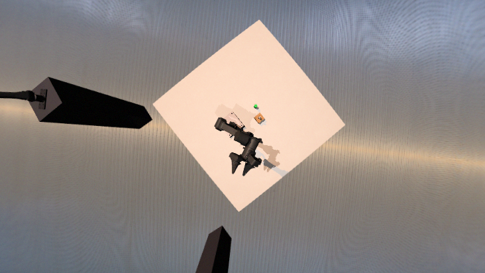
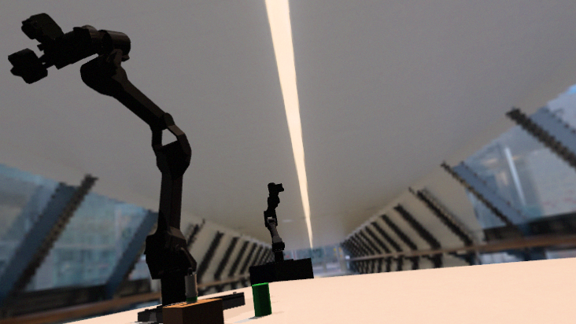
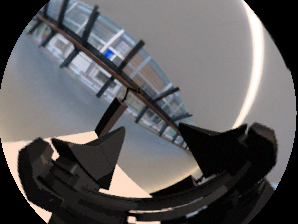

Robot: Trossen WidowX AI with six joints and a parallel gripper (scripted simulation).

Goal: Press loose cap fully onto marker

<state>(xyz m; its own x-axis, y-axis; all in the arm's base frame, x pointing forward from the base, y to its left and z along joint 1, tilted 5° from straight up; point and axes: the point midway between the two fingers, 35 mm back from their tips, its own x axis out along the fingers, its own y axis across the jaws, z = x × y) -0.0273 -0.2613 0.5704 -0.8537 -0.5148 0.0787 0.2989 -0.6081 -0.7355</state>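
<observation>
The orange-brown holder block [image 1: 256, 118] [image 2: 197, 314] stands on the pale table [image 1: 288, 77] [image 2: 403, 297]. The marker [image 2: 190, 286] stands upright in it, a grey body with a green band at the block's top. The green cap [image 1: 255, 106] [image 2: 261, 300] stands upright on the table a little apart from the block. My gripper [image 1: 238, 174] [image 2: 18, 44] [image 3: 152, 128] is open and empty, its fingers wide apart. It is raised high, far from cap and block, and points away from them. The wrist view shows neither marker nor cap.
My arm [image 1: 241, 137] [image 2: 171, 200] rises from its base beside the holder block. Beyond the table stands a dark pedestal [image 1: 91, 105] [image 2: 282, 270] with another arm [image 2: 274, 225] on it. Another dark pedestal [image 1: 216, 250] stands past the table's lower corner in the top view.
</observation>
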